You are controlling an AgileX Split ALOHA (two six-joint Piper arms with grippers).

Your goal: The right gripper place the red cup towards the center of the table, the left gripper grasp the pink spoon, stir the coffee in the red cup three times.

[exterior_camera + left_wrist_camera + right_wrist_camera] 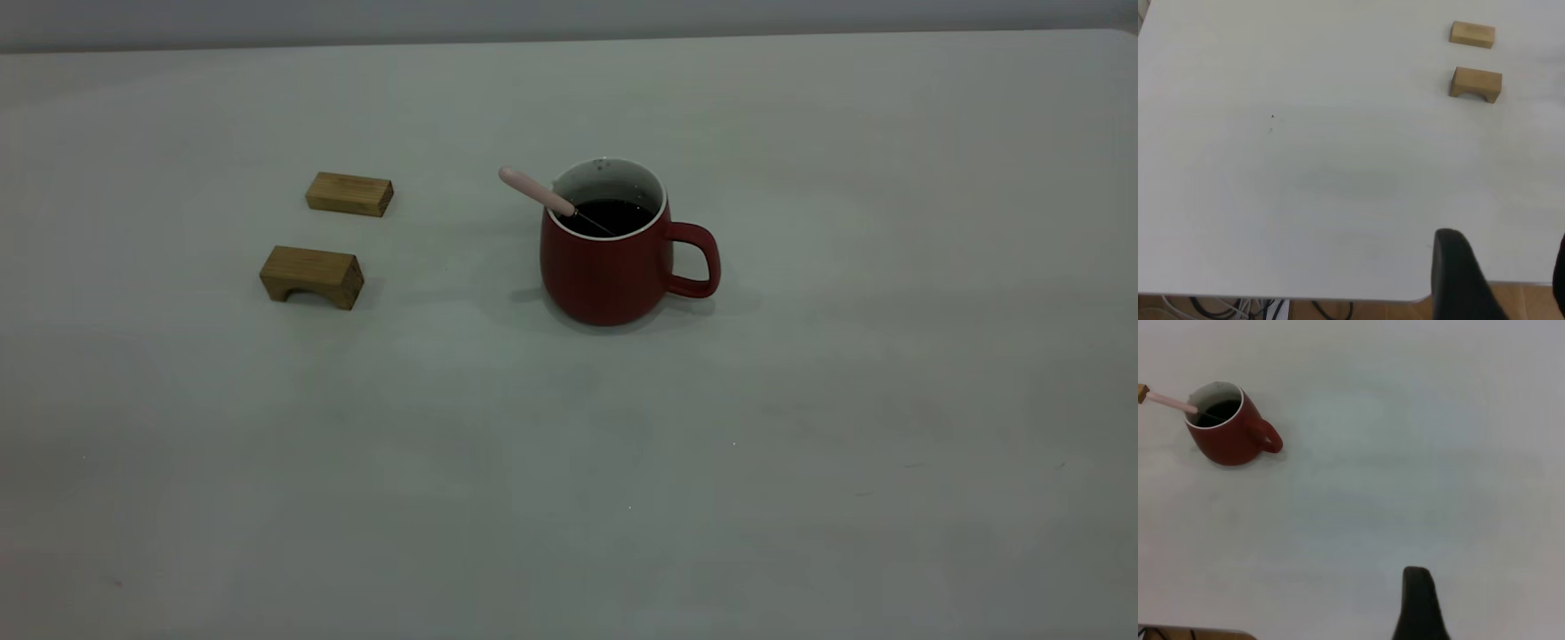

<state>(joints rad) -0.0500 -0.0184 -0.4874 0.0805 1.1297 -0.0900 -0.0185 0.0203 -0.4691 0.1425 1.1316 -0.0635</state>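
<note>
Two small tan wooden blocks lie on the pale counter (800,444) to the left of the red cup (605,276) in the exterior view, well apart from it but close to each other; the farther one is a plain block (349,194), the nearer one an arched block (312,276) with a notch cut in its underside; nothing stands between them and the cup, and the surface around the cup is bare on every side. The red cup stands upright near the middle of the counter, its loop handle turned toward the right side of the exterior view; the coffee (615,216) fills it partway, dark and glossy below the white inner wall. The pink spoon (536,189) leans in the cup, its metal end dipped in the coffee and its pale handle resting on the rim and jutting up and out on the side away from the cup's handle, toward the blocks. Neither arm appears in the exterior view; the left gripper (1501,280) hangs over the counter's edge, both blocks far ahead of it, and its two dark fingers stand apart with nothing between them; the right gripper (1421,603) shows only one dark finger over bare counter, well apart from the cup, and the gripper is spread open.
</note>
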